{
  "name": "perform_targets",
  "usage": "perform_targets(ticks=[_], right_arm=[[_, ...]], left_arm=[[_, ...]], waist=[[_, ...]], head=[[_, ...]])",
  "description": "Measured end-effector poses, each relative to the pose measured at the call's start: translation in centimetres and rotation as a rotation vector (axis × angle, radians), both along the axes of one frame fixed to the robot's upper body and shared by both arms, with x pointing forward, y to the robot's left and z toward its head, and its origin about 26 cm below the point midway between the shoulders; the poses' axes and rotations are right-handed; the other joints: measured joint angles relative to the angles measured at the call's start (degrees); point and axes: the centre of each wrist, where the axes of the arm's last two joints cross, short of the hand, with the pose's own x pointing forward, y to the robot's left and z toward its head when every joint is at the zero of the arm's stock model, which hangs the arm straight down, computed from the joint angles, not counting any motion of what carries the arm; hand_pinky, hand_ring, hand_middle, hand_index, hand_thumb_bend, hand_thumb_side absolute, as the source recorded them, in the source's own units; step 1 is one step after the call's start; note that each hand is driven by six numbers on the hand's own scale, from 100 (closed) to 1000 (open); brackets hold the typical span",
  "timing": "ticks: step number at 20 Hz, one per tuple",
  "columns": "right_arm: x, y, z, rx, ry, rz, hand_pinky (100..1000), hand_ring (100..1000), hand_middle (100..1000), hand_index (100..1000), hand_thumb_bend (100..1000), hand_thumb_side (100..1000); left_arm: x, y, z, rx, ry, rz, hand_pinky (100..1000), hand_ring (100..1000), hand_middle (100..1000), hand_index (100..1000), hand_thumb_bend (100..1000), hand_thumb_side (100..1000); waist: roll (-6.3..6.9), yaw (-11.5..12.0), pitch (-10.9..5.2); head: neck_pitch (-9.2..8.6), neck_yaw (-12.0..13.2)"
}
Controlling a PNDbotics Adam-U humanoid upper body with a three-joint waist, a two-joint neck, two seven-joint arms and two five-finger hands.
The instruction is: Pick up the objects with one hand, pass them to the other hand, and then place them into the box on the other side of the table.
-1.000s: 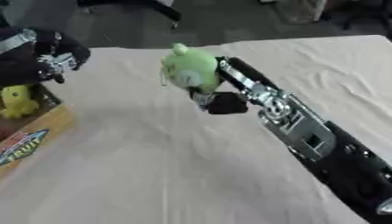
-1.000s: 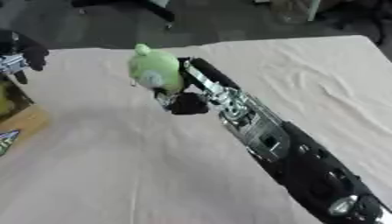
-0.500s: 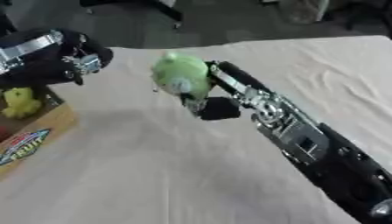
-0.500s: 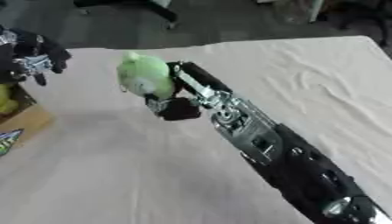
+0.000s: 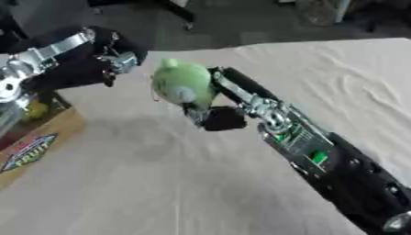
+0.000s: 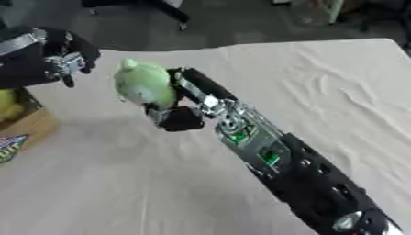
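light: even, soft | shadows: faint on cloth | blur: strong motion smear throughout

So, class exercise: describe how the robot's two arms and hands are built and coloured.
The right arm is a long black forearm with silver joint hardware and small green markings, ending in a black right hand. The left hand is black too, with silver metal parts and a silver band behind it.

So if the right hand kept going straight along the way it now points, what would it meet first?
Most likely the left hand. The right hand, carrying the green plush toy, points up-left across the table toward it, with only a gap of bare tablecloth between. Depth is unclear, so it could pass below.
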Motion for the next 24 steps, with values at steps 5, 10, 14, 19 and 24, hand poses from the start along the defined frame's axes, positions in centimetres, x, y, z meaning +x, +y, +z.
perform_targets(ticks=[5, 10, 14, 19, 24], right_arm=[[-0.1, 0.3, 0.0, -0.02, -0.026, 0.005, 677, 487, 351, 557, 100, 301], [-0.1, 0.5, 0.0, -0.032, -0.033, 0.015, 677, 486, 350, 556, 100, 299], [-0.2, 0.6, -0.1, -0.036, -0.031, 0.02, 676, 486, 350, 555, 100, 298], [-0.3, 0.7, -0.2, -0.043, -0.026, 0.022, 675, 486, 349, 554, 100, 296], [-0.4, 1.0, -0.3, -0.048, -0.03, 0.027, 681, 489, 352, 556, 100, 293]], left_arm=[[-0.3, -0.4, -0.1, 0.009, 0.002, -0.059, 571, 707, 627, 775, 293, 642], [-0.1, 0.2, -0.5, 0.002, 0.016, -0.145, 560, 694, 596, 785, 216, 127], [0.1, 0.5, -0.5, 0.02, 0.023, -0.178, 569, 701, 597, 765, 241, 100], [-0.4, 0.5, 0.1, 0.074, 0.018, -0.226, 601, 721, 619, 780, 281, 100], [-1.6, 0.6, 1.3, 0.204, -0.057, -0.241, 681, 770, 684, 807, 323, 100]], waist=[[0.03, 0.0, 0.0], [0.07, 0.06, 0.0], [0.02, 0.15, 0.0], [0.04, 0.23, 0.01], [0.14, 0.28, 0.01]], head=[[0.0, 0.1], [-0.13, -0.03], [-0.49, -0.17], [-0.54, -0.44], [-1.03, -0.81]])
